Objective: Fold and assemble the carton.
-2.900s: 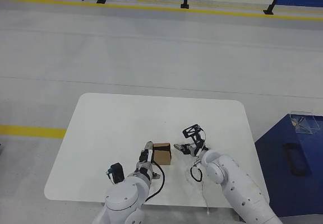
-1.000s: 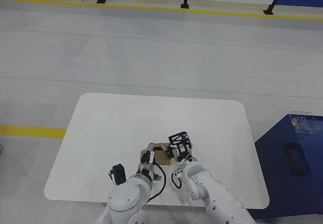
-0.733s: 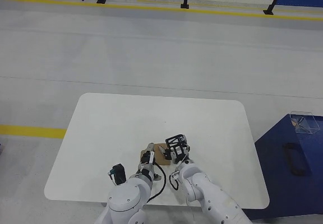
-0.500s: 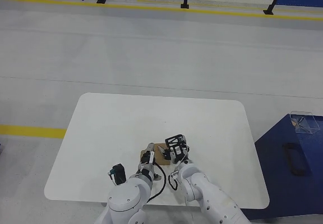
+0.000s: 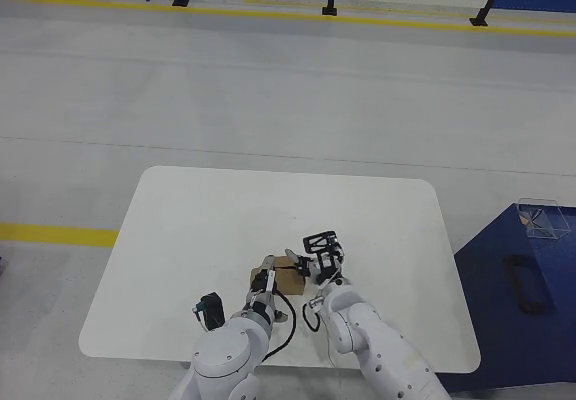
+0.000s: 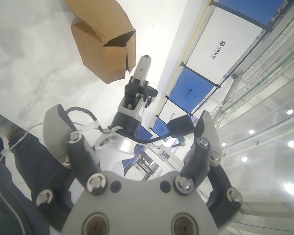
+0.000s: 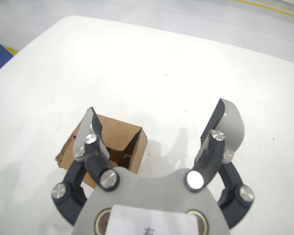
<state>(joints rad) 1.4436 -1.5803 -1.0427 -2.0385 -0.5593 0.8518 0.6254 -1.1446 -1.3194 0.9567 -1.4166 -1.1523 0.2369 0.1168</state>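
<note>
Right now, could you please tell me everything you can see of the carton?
The carton is a small box of brown corrugated cardboard, standing on the white table near the robot's edge. It is partly assembled: the walls are up, the top is open and dark inside, the flaps are loose, and one edge looks ragged. One finger of the open right gripper hangs over the opening; whether it touches the cardboard cannot be told.
</note>
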